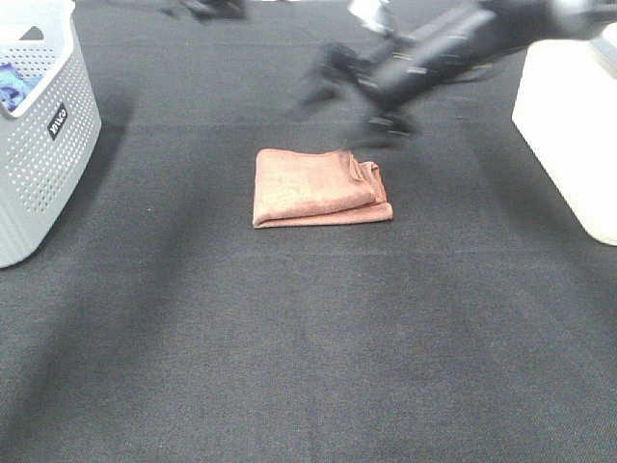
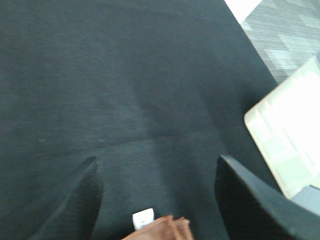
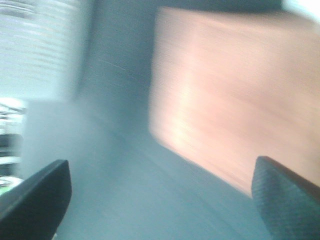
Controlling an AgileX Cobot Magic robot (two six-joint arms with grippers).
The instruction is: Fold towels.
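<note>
A rust towel (image 1: 318, 186) lies folded into a small rectangle in the middle of the black table, its layered edges to the right. My right gripper (image 1: 347, 106) hangs just behind the towel's far right corner, smeared by motion. In the right wrist view the right gripper (image 3: 161, 162) is open and empty, with the blurred towel (image 3: 220, 90) ahead of it. My left gripper (image 2: 157, 160) is open and empty; a towel corner (image 2: 162, 227) with a white tag (image 2: 143, 218) shows between its fingers. In the exterior view only a dark bit of the left arm (image 1: 207, 8) shows at the far edge.
A white perforated basket (image 1: 43, 145) stands at the left edge with a blue cloth (image 1: 12, 85) inside; it is a blur in the right wrist view (image 3: 35, 45). A white box (image 1: 569, 125) stands at the right edge and shows in the left wrist view (image 2: 285, 145).
</note>
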